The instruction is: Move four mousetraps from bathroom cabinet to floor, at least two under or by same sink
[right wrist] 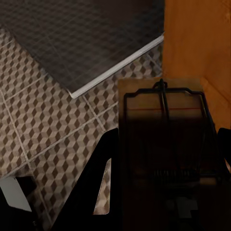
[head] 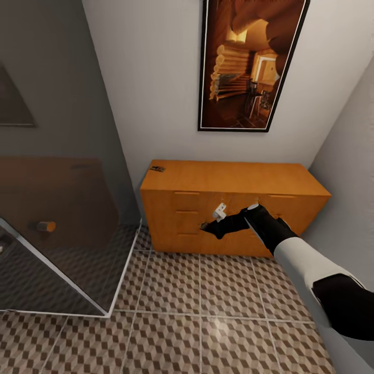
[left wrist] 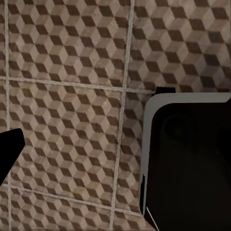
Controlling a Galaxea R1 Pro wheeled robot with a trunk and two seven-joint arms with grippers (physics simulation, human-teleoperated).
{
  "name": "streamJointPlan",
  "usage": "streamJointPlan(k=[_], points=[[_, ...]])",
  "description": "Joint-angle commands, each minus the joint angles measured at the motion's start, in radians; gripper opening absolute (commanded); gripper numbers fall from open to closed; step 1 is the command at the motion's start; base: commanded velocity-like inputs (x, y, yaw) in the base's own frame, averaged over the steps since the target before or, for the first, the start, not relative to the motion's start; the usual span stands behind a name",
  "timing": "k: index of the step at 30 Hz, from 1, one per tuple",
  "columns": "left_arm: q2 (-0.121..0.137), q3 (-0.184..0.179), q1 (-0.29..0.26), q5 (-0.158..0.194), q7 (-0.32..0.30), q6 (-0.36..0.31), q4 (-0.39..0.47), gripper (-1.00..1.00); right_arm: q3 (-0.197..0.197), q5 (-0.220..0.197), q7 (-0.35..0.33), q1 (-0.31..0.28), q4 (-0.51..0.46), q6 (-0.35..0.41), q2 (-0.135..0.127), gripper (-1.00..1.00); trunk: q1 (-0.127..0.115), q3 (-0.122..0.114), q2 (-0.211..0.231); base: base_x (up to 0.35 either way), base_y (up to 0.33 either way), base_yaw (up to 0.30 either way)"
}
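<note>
One mousetrap (right wrist: 163, 139) sits clenched in the right gripper (head: 208, 227) before the cabinet (head: 234, 179); another mousetrap (head: 157, 168) lies at its top's left edge. Open tiled bathroom floor (head: 208, 311) spreads below. Left claw's state: cannot tell.

**Tiled bathroom corner in a home**

Seen from the head view: a domestic bathroom, floored in large square tiles (head: 228, 306) printed with a brown-and-beige cube pattern and pale grout lines. Plain white walls (head: 156, 78) meeting at a corner, hung with a black-framed picture (head: 249, 62) of a warm-lit wooden interior. Below it, against the wall, a low orange-brown wooden sideboard (head: 234, 179) with drawer fronts. At the left, a smoky glass panel (head: 57, 228) edged in white, standing on the tiles like a shower screen. Same cube-patterned tiling underfoot in both wrist views. Furnishings and finish point to a private home, not a public washroom.
</note>
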State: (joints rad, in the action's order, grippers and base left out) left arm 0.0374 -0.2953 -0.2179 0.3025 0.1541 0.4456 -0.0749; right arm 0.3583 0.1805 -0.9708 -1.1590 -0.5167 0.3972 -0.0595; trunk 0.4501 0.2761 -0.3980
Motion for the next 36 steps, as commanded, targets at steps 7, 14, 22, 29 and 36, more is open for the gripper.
streamJointPlan(k=[7,14,22,29,36], points=[[-0.001,-0.008,-0.001,0.004,0.002,0.005,-0.003,1.00,0.002,0.002,0.000,-0.001,0.222,-0.209,0.010,-1.00,0.000,0.002,-0.002,-0.208,0.000,0.000],[-0.001,-0.008,-0.001,0.004,0.002,0.005,-0.003,1.00,0.003,0.005,0.053,0.024,0.467,-0.497,0.012,-1.00,0.000,0.002,-0.002,-0.026,0.000,0.000],[-0.001,-0.008,-0.001,0.004,0.002,0.005,-0.003,1.00,0.003,0.012,0.204,0.209,0.496,-0.576,0.005,-1.00,0.000,0.002,-0.002,-0.002,0.000,0.000],[-0.001,-0.008,-0.001,0.004,0.002,0.006,-0.003,1.00,0.003,0.006,0.426,0.340,0.499,-0.674,0.001,-1.00,0.000,0.002,-0.002,0.000,0.000,0.000],[0.002,-0.006,-0.001,0.004,0.004,0.008,0.003,1.00,0.000,-0.087,0.668,0.447,0.500,-0.774,0.003,-1.00,0.000,0.002,-0.002,0.000,0.000,0.000]])
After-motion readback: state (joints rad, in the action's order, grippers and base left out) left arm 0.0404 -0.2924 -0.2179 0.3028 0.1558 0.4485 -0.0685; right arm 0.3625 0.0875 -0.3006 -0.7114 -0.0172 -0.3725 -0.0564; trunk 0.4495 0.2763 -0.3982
